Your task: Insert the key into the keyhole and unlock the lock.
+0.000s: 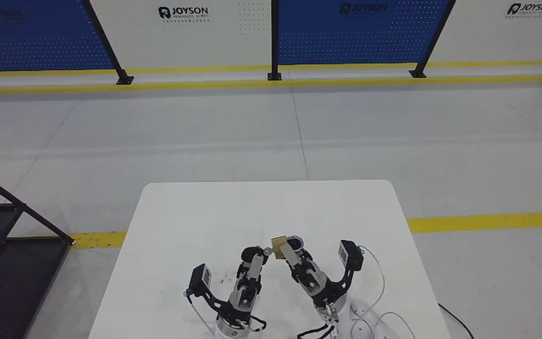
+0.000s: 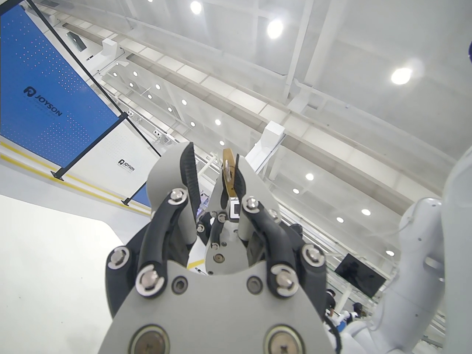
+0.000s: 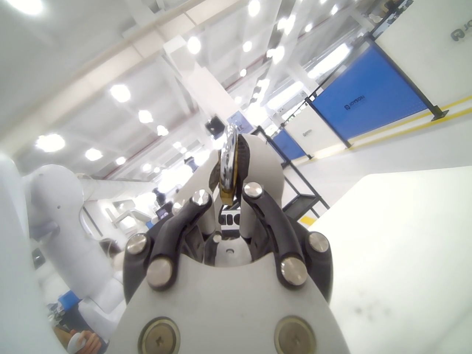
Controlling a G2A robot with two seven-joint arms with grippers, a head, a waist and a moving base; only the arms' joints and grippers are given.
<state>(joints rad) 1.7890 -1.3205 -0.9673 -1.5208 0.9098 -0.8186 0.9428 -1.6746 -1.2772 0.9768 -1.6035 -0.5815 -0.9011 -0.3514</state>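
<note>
Above white worktop (image 1: pixel 254 212), holds lock (image 3: pixel 225 173) clamped in right pincer (image 3: pixel 230 152), probably to steady it; poses left pincer (image 2: pixel 213 156) parted, seemingly empty, just beside lock.

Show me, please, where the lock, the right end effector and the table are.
lock (image 3: pixel 226 169), right wrist view, on its shiny metal edge.
right end effector (image 3: pixel 231 146), right wrist view, midway between its fingertips.
table (image 1: pixel 254 212), top view, on its bare white top.
</note>
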